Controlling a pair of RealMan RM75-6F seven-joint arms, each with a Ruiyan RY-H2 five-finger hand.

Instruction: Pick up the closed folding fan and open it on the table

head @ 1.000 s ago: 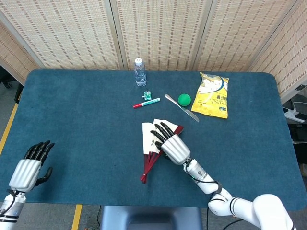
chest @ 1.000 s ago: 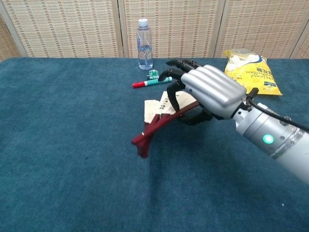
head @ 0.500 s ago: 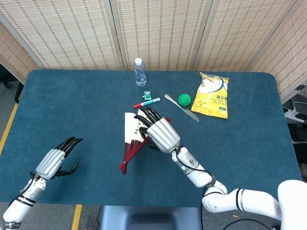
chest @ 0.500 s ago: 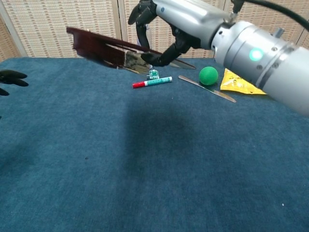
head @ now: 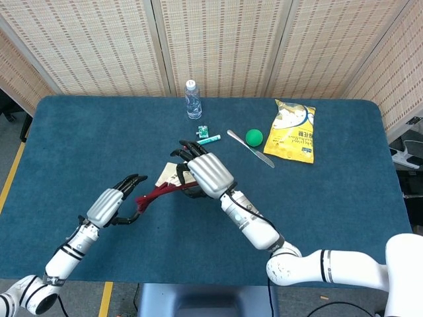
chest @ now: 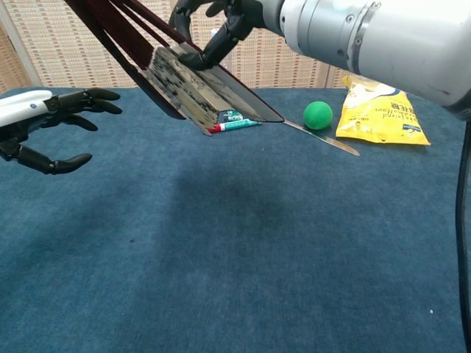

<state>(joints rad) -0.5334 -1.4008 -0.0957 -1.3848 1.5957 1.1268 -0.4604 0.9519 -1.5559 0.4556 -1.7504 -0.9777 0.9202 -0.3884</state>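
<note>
Right robot hand [head: 206, 175] grasps the folding fan [head: 160, 189] by its paper end and holds it above the table [head: 79, 145], red ribs slanting toward the left robot hand [head: 112, 205] — the fan is only slightly spread. Left robot hand is unclenched, fingers apart, just beside the rib tips; whether they touch cannot be told. Toward the table's far edge stand a water bottle [head: 192, 100], a marker [chest: 234, 126], a green ball [head: 254, 137], a metal blade [chest: 322, 137] and a yellow snack bag [head: 291, 131].
</note>
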